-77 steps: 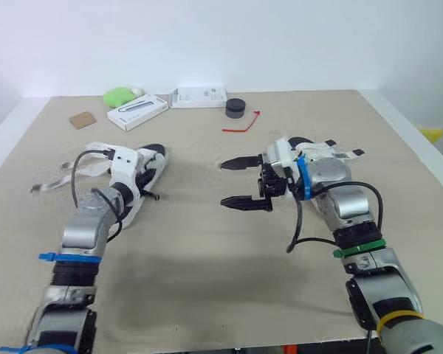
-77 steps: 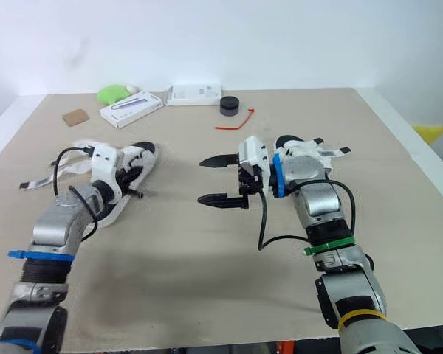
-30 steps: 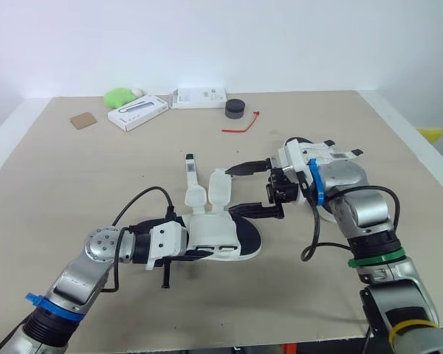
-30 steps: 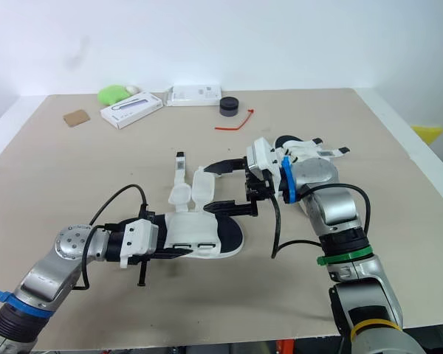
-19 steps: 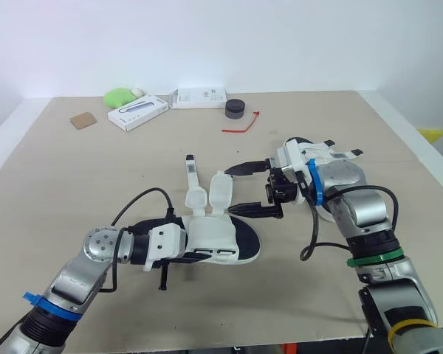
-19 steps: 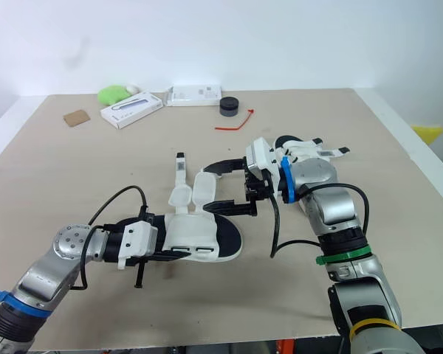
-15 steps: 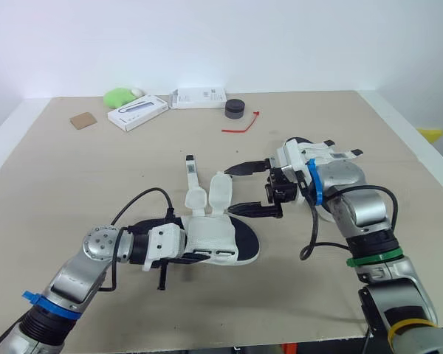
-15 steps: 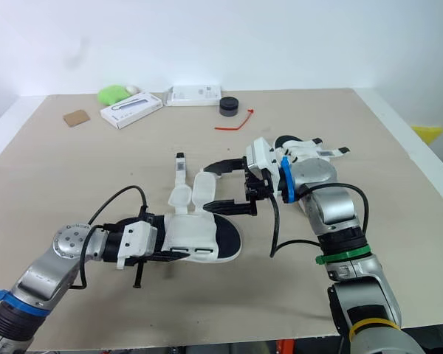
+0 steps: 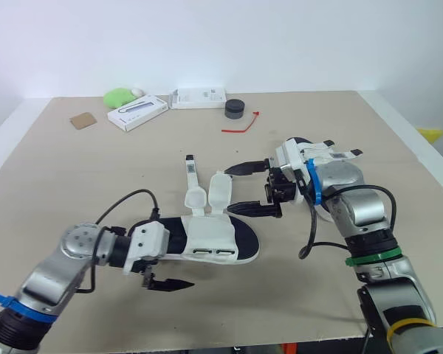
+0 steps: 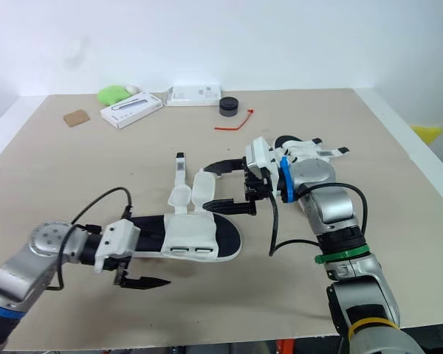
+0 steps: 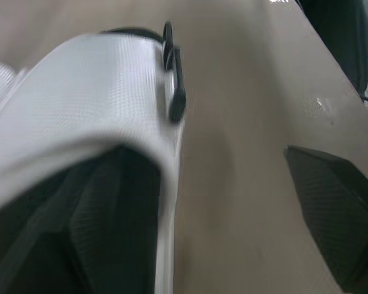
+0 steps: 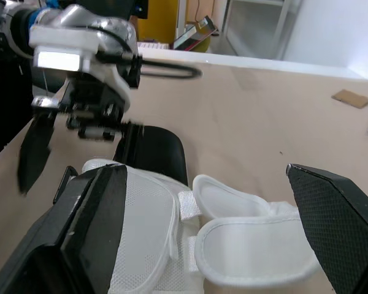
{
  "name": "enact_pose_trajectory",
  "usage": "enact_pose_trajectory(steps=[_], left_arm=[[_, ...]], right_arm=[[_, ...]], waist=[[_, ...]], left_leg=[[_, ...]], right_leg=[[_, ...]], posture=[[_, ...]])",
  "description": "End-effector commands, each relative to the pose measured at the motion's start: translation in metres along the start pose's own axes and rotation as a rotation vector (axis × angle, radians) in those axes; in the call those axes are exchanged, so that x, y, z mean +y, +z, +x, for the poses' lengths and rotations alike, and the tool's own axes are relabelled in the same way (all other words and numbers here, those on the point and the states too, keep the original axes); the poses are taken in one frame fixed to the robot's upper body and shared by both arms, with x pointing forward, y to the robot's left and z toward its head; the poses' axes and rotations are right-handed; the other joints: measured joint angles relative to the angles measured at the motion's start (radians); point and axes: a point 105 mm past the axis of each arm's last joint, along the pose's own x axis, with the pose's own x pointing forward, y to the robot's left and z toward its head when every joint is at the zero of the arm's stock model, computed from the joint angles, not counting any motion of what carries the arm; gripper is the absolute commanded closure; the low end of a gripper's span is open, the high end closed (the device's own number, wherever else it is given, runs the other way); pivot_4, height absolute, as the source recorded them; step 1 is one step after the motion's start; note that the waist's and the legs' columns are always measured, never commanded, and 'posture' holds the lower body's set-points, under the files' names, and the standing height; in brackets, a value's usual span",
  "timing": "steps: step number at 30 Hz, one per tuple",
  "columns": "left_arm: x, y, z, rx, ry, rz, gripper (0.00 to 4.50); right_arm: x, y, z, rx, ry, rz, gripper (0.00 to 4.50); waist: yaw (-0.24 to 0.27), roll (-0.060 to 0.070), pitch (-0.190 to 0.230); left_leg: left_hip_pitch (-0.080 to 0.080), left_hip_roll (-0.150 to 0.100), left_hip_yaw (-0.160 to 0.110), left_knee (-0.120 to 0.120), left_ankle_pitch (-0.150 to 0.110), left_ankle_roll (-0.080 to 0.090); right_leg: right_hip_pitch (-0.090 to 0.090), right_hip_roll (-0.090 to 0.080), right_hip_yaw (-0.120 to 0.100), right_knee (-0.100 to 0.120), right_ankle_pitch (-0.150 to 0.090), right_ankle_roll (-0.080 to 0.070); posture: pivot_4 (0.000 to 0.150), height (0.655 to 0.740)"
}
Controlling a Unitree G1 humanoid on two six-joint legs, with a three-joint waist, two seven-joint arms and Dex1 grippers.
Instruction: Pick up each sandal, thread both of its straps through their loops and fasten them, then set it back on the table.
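Between the two grippers the sandal [image 9: 214,234] is lying sole-down on the table [image 9: 52,169]. The left gripper [image 9: 179,270] is sitting at its heel end with fingers spread wide, gripping nothing. One finger is lying over the sandal's insole, though whether it is touching cannot be told. The other finger [image 9: 173,283] is pointing out over bare table toward the front edge, with open room around it.

The right gripper [image 9: 238,189] is hovering at the toe end, fingers also wide apart and empty. Its lower fingertip is sitting just beside the sandal's upright straps [image 9: 218,193]. Beyond its fingers bare table is stretching away to the boxes [image 9: 136,112], puck [image 9: 235,108] and red tie [image 9: 242,123] at the far edge. The other sandal [image 10: 299,141] is lying behind this gripper's wrist, well clear of the right edge.

The sandal is showing a white mesh upper, black insole and white sole. Both straps are standing up unfastened, one trailing a narrow dark-tipped tail. A black loop [image 11: 173,79] is sticking out from the upper's edge.
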Motion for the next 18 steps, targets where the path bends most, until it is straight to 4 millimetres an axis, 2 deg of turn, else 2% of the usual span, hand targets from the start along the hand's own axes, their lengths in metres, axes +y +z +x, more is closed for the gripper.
enact_pose_trajectory(steps=[1,4,8,9,11,12,18], left_arm=[[0.013,0.009,-0.021,-0.014,0.079,0.021,0.09],[0.018,0.009,-0.025,-0.020,0.112,0.018,0.00],[0.028,0.013,-0.025,-0.045,0.161,0.014,0.00],[0.030,0.014,-0.024,-0.049,0.168,0.012,0.00],[0.031,0.015,-0.023,-0.059,0.171,0.005,0.00],[0.031,0.015,-0.023,-0.063,0.170,0.003,0.00],[0.043,0.024,-0.017,-0.101,0.183,0.004,0.00]], right_arm=[[0.007,0.014,-0.013,-0.027,-0.025,-0.005,0.00],[0.014,0.012,-0.021,-0.013,-0.036,0.053,0.86],[0.034,0.001,-0.035,0.028,-0.058,0.127,2.88],[0.039,-0.002,-0.036,0.033,-0.061,0.144,3.45],[0.045,-0.009,-0.035,0.049,-0.070,0.157,4.32],[0.048,-0.013,-0.035,0.062,-0.076,0.156,4.43],[0.049,-0.034,-0.022,0.081,-0.122,0.168,4.43]], waist=[[0.003,0.000,0.000],[0.003,0.000,0.000],[0.009,0.000,0.000],[0.011,0.000,0.000],[0.013,0.000,0.000],[0.011,0.000,0.000],[0.010,-0.001,0.000]], left_leg=[[0.000,0.000,0.000,0.000,0.000,0.000],[0.000,0.000,-0.001,0.000,0.000,0.000],[0.000,-0.001,-0.001,0.000,0.000,0.000],[0.000,-0.001,-0.001,0.000,0.000,0.000],[0.000,-0.001,-0.001,0.000,0.000,0.000],[0.000,0.000,0.001,0.000,0.000,0.000],[0.003,0.001,0.004,0.000,0.001,0.002]], right_leg=[[0.000,0.000,0.000,0.000,0.000,0.000],[0.000,-0.001,-0.001,0.000,-0.001,0.000],[0.001,-0.001,-0.001,-0.001,-0.001,0.001],[0.001,-0.001,-0.001,-0.001,-0.001,0.001],[0.001,0.000,-0.001,-0.001,-0.001,0.001],[0.001,0.000,0.000,-0.001,-0.001,0.001],[0.002,0.004,0.005,-0.001,-0.003,0.008]], posture=[[0.150,0.7400],[0.150,0.7400],[0.150,0.7400],[0.150,0.7400],[0.150,0.7400],[0.150,0.7400],[0.150,0.7400]])
